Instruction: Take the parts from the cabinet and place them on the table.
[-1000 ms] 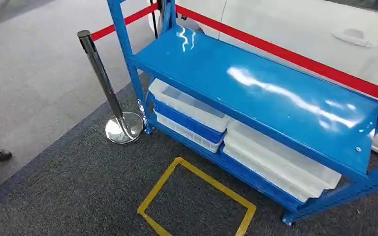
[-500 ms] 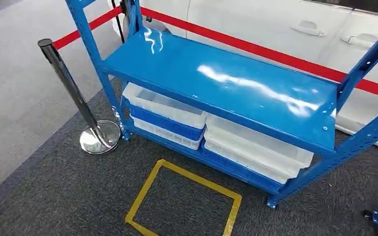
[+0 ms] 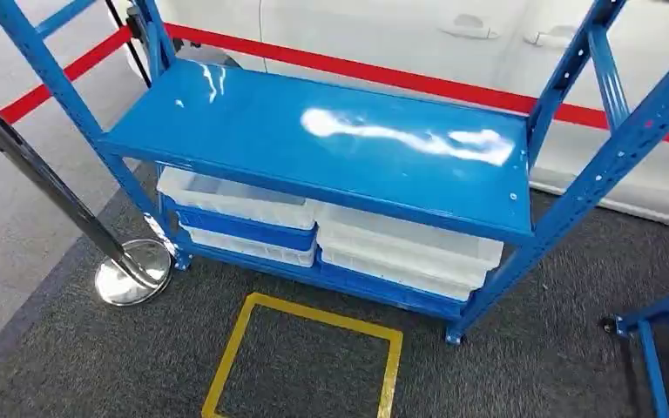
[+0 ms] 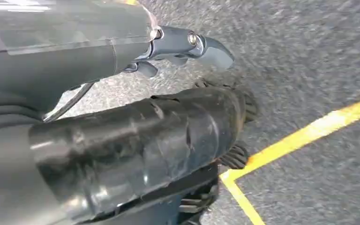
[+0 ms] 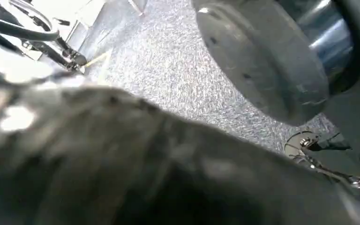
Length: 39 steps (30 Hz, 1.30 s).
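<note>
The blue metal cabinet [image 3: 314, 139] stands ahead of me in the head view, and its glossy middle shelf is bare. On the shelf below, white trays [image 3: 226, 198] sit stacked with a blue tray [image 3: 244, 228] on the left, beside more white trays [image 3: 409, 244] on the right. What lies in them is hidden. My left hand [image 4: 187, 47] hangs over the grey carpet, thumb stretched out and nothing in it. My right hand [image 5: 98, 154] is a dark blur close to the camera, and how its fingers lie is unclear.
A chrome stanchion [image 3: 52, 187] with a round base [image 3: 131, 272] stands left of the cabinet, carrying a red belt [image 3: 401, 78] that runs behind it. A white car [image 3: 383, 35] is beyond. A yellow floor square [image 3: 305, 315] lies in front. Another blue frame [image 3: 662, 322] stands at lower right.
The whole picture has shifted as the camera turned: the cabinet now sits squarer and more central, the stanchion nearer the left edge, and a second blue frame has come into sight.
</note>
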{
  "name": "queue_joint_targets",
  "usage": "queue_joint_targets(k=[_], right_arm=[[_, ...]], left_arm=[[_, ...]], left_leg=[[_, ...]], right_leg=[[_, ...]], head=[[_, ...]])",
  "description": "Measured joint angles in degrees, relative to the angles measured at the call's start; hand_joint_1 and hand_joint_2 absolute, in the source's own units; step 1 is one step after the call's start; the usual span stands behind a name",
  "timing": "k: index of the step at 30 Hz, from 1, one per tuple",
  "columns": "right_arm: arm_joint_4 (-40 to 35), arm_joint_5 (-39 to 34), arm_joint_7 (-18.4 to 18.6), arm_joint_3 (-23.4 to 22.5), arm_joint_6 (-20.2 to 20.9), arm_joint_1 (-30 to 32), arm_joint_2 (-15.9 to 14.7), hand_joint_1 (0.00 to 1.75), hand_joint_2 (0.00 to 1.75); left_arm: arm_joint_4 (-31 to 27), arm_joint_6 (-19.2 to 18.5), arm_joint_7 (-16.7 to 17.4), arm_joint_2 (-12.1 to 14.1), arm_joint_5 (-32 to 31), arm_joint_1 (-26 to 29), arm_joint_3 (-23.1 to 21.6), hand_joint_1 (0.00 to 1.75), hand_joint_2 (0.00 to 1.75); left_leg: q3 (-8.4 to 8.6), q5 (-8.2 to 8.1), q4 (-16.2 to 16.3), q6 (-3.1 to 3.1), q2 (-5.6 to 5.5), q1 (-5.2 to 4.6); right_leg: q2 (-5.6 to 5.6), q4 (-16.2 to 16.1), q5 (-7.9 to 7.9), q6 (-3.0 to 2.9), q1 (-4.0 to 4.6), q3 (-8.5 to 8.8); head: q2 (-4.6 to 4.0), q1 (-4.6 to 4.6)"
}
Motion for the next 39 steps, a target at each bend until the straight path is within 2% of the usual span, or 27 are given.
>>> queue_joint_targets(k=[2,3,4,5,7,8,9,12,13,15,17,18,19,20,22,23,24,28,29,30,31,33,34,35,37,38,39], right_arm=[[0.0,0.0,0.0,0.0,0.0,-0.3,0.0,0.00,0.00],[0.0,0.0,0.0,0.0,0.0,-0.3,0.0,0.00,0.00],[0.0,0.0,0.0,0.0,0.0,-0.2,0.0,0.00,0.00],[0.0,0.0,0.0,0.0,0.0,-0.2,0.0,0.00,0.00],[0.0,0.0,0.0,0.0,0.0,-0.2,0.0,0.00,0.00],[0.0,0.0,0.0,0.0,0.0,-0.2,0.0,0.00,0.00],[0.0,0.0,0.0,0.0,0.0,-0.3,0.1,0.00,0.00],[0.0,-0.4,0.0,0.0,0.0,0.0,0.0,0.00,0.00],[0.0,-0.4,0.0,0.0,0.0,0.1,0.0,0.00,0.00],[0.0,-0.7,0.0,0.0,0.0,0.3,0.0,0.00,0.00],[0.0,-0.9,-0.1,0.0,-0.4,0.2,-0.1,0.00,0.00],[0.0,-0.9,-0.2,0.0,-0.4,0.3,-0.2,0.00,0.00],[0.0,-1.0,-0.3,0.0,-0.4,0.5,-0.4,0.00,0.00],[0.0,-1.0,-0.3,0.0,-0.5,0.8,-0.5,0.00,0.00],[0.0,-1.6,-0.6,0.0,-1.2,1.3,-0.8,0.00,0.00],[0.0,-1.8,-0.7,0.0,-1.3,1.4,-0.9,0.00,0.00],[0.1,-2.3,-1.0,0.0,-1.7,1.5,-1.0,0.00,0.00],[0.7,-3.8,0.3,-0.5,-2.7,3.5,-1.3,0.00,0.00],[0.8,-4.2,1.4,-0.7,-3.1,4.2,-1.3,0.00,0.00],[1.0,-4.8,2.4,-1.0,-3.2,4.7,-1.4,0.00,0.00],[1.2,-5.2,3.1,-1.4,-3.4,5.0,-1.5,0.00,0.00],[1.5,-5.5,3.6,-2.0,-3.6,5.5,-1.5,0.00,0.00],[1.6,-5.6,3.8,-2.2,-3.6,5.8,-1.5,0.00,0.00],[1.7,-5.6,3.8,-2.4,-3.6,6.0,-1.6,0.00,0.00],[1.9,-5.6,4.0,-2.6,-3.6,6.5,-1.6,0.00,0.00],[1.9,-5.6,4.1,-2.8,-3.6,6.6,-1.6,0.00,0.00],[2.0,-5.6,4.1,-3.0,-3.6,6.6,-1.6,0.00,0.00]], left_arm=[[0.0,0.2,0.0,0.0,0.0,0.2,0.0,0.00,0.00],[0.0,0.2,0.0,0.0,0.1,0.3,0.0,0.00,0.00],[0.0,0.2,0.1,0.0,0.1,0.4,0.0,0.00,0.00],[0.0,0.2,0.2,0.0,0.1,0.4,0.0,0.00,0.00],[0.0,0.2,0.2,0.0,0.1,0.3,0.0,0.00,0.00],[0.0,0.2,0.2,0.1,0.1,0.4,0.0,0.00,0.00],[0.0,0.3,0.2,0.1,0.1,0.4,0.0,0.00,0.00],[0.0,-0.2,0.7,0.1,0.5,0.2,0.0,0.00,0.00],[0.0,-0.4,0.9,0.1,0.5,0.3,0.0,0.00,0.00],[0.0,0.0,1.4,0.1,0.3,0.4,0.0,0.00,0.00],[0.0,1.0,2.1,0.1,-0.9,0.7,-0.3,0.00,0.00],[0.0,1.7,2.4,0.1,-1.6,0.7,-0.7,0.00,0.00],[0.0,2.5,2.6,0.1,-2.3,0.4,-1.1,0.00,0.00],[0.0,3.4,2.9,0.0,-3.1,0.1,-1.6,0.00,0.00],[0.0,5.3,3.3,-0.8,-4.7,-0.7,-2.8,0.00,0.00],[0.0,5.9,3.3,-1.0,-5.1,-1.0,-3.2,0.00,0.00],[0.0,6.5,3.3,-1.6,-5.8,-1.2,-3.9,0.00,0.00],[0.0,8.0,2.7,-4.5,-8.3,-1.8,-6.8,0.00,0.00],[0.0,8.0,2.5,-5.0,-9.3,-1.5,-7.4,0.00,0.00],[0.2,8.0,1.9,-5.9,-10.4,-0.8,-8.4,0.00,0.00],[0.3,8.0,1.4,-6.6,-11.3,-0.2,-9.6,0.00,0.00],[0.5,8.2,0.4,-7.7,-12.1,1.0,-11.1,0.00,0.00],[0.7,8.2,0.3,-8.1,-12.2,1.6,-11.7,0.00,0.00],[0.8,8.2,0.1,-8.4,-12.2,2.1,-12.1,0.00,0.00],[0.8,8.2,0.0,-8.7,-12.4,2.5,-12.7,0.00,0.00],[0.8,8.2,-0.1,-8.8,-12.5,2.5,-13.1,0.00,0.00],[0.9,8.2,-0.1,-8.9,-12.6,2.7,-13.4,0.00,0.00]], left_leg=[[-4.77,-4.28,9.6,-0.35,-1.04,0.05],[-6.80,-4.96,13.1,-0.47,-1.07,0.05],[-7.56,-4.12,13.7,-0.49,-1.08,0.05],[-6.91,-1.65,11.2,-0.44,-1.16,0.09],[-2.96,4.45,1.4,-0.24,-2.33,0.30],[-1.59,5.57,-2.6,-0.05,-4.68,0.51],[-1.27,4.79,-3.5,-0.03,-6.37,0.52],[-1.20,5.01,-3.3,0.75,-4.61,-0.03],[-0.98,5.40,-4.0,1.39,-3.89,0.56],[-0.55,5.69,-4.7,2.30,-2.42,0.47],[-0.66,5.61,-4.7,2.51,-0.93,0.20],[-0.65,5.51,-4.6,2.65,-0.02,0.14],[-0.62,5.43,-4.6,2.65,0.60,0.12],[-0.53,5.32,-4.6,2.66,1.21,0.11],[-0.16,5.04,-4.5,2.45,2.28,0.07],[0.08,4.91,-4.5,2.28,2.72,-0.01],[0.27,4.61,-4.4,1.82,3.30,-0.51],[1.10,4.14,-4.8,0.75,5.24,-0.79],[1.18,3.45,-4.2,0.42,4.05,-0.40],[0.35,1.82,-2.1,0.24,1.36,-0.35],[-1.52,-0.49,1.8,0.10,-0.17,-0.20],[-6.01,-4.39,10.9,-0.19,-0.99,0.01],[-7.34,-4.56,13.3,-0.29,-1.01,0.02],[-7.35,-3.24,12.8,-0.32,-1.03,0.04],[-3.95,2.37,4.3,-0.13,-1.48,0.15],[-1.52,5.04,-1.2,0.07,-3.20,0.32],[-0.92,4.10,-3.0,0.23,-5.69,0.32]], right_leg=[[1.40,0.0,-0.12,-0.23,0.00,0.05],[2.20,0.1,-0.16,-0.28,0.02,0.10],[2.95,0.2,-0.22,-0.28,0.03,0.15],[3.82,0.4,-0.37,-0.22,0.00,0.27],[5.40,0.9,-0.76,0.23,-0.12,0.45],[6.05,1.2,-0.98,0.54,-0.20,0.29],[6.60,1.7,-1.15,0.91,0.05,-0.13],[8.31,1.2,-0.53,2.07,-0.35,-0.65],[9.01,1.2,-0.49,2.45,-0.21,-0.71],[2.96,4.7,-3.04,2.77,-0.03,-2.05],[1.22,13.6,-7.44,3.22,-0.13,-6.53],[1.07,17.7,-8.65,3.36,-0.16,-8.55],[1.02,18.9,-8.36,3.44,-0.18,-9.22],[0.94,17.4,-6.88,3.44,-0.18,-8.52],[-0.05,7.9,-1.87,3.05,-0.06,-3.51],[-1.48,3.4,-0.24,2.67,0.10,-1.02],[-3.78,1.1,-0.96,1.86,1.07,-0.12],[-1.07,0.5,-0.53,0.64,0.81,-0.18],[-0.51,-0.1,-0.19,0.30,0.15,0.46],[-0.05,-0.3,-0.09,-0.16,-0.03,0.62],[0.52,-0.3,-0.07,-0.31,-0.03,0.48],[2.07,-0.2,-0.12,-0.40,0.03,0.35],[3.03,-0.1,-0.14,-0.42,0.03,0.34],[3.92,0.1,-0.19,-0.41,0.01,0.37],[5.57,0.6,-0.48,-0.02,-0.06,0.41],[6.20,1.0,-0.75,0.32,-0.10,0.32],[6.69,1.4,-0.94,0.66,0.08,0.03]], head=[[0.00,0.00],[0.00,0.02],[0.00,0.02],[0.00,0.02],[0.00,0.02],[0.00,0.02],[0.00,0.02],[0.00,0.02],[0.00,0.02],[0.00,0.35],[0.00,0.28],[0.00,0.31],[0.00,0.28],[0.00,0.31],[0.00,0.31],[0.00,0.31],[0.00,0.28],[0.00,0.26],[0.00,0.28],[0.00,0.13],[0.00,0.13],[0.00,0.15],[0.00,0.13],[0.00,0.15],[0.00,0.13],[0.00,0.13],[0.00,0.15]])
